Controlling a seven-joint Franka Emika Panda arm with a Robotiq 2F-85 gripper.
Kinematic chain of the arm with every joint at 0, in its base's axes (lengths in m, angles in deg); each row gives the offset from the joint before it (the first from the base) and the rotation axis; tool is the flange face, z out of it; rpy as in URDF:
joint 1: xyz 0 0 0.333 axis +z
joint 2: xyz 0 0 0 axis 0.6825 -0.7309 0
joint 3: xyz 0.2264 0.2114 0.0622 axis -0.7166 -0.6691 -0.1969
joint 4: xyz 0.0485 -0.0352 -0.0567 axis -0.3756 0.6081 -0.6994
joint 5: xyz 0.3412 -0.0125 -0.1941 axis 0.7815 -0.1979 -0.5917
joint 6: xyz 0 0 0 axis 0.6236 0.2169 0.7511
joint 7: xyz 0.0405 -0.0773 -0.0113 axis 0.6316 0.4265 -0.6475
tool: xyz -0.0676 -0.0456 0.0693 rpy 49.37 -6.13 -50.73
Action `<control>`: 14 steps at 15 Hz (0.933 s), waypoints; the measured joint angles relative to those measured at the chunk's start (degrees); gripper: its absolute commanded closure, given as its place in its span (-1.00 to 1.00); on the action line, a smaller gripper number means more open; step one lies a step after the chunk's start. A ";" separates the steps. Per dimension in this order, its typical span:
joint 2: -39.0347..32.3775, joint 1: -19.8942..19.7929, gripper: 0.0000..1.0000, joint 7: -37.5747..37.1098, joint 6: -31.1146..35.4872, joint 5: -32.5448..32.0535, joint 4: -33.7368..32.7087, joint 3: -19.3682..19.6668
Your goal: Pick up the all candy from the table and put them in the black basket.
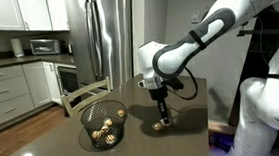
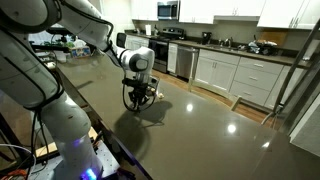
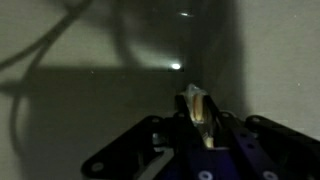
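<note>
Layout, left to right. The black basket [image 1: 86, 122] sits on the table [image 1: 145, 153] with several basket candies [image 1: 106, 134] already inside, gold foil showing through the mesh. Just right of it, well clear of the rim, the end effector [image 1: 162, 116] is down at the table surface, pointing steeply down on the loose candy [image 1: 159, 126]. The arm [image 1: 206, 33] reaches in from the right.

Wrist view: the end effector [image 3: 195, 118] has its jaws drawn in near the loose candy [image 3: 195, 104], a foil ball just beyond the tips. I don't read that as a pinch on it. It's still on the table. The other exterior view shows the end effector [image 2: 137, 97] low over the glossy table [image 2: 210, 135]; the candy is visible there.

Handling notes, my judgement:
- Light, so lift load is no concern.
- Round with slick foil, so it can squirt out sideways if the pads land off-centre. I want the grip across the widest part, pads opposite each other.
- The foil crumples and the inside is probably crushable, so only enough squeeze to hold it.
- It rolls freely on this smooth top, so a nudge before closing would send it away.

I see no other loose candy on the table in these views.
</note>
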 measured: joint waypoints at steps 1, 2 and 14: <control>0.11 0.00 0.86 0.00 -0.22 0.00 -0.05 0.07; 0.21 -0.02 0.85 0.00 -0.61 -0.03 -0.16 0.10; 1.49 0.01 0.85 0.00 -8.16 -3.85 -7.21 -0.49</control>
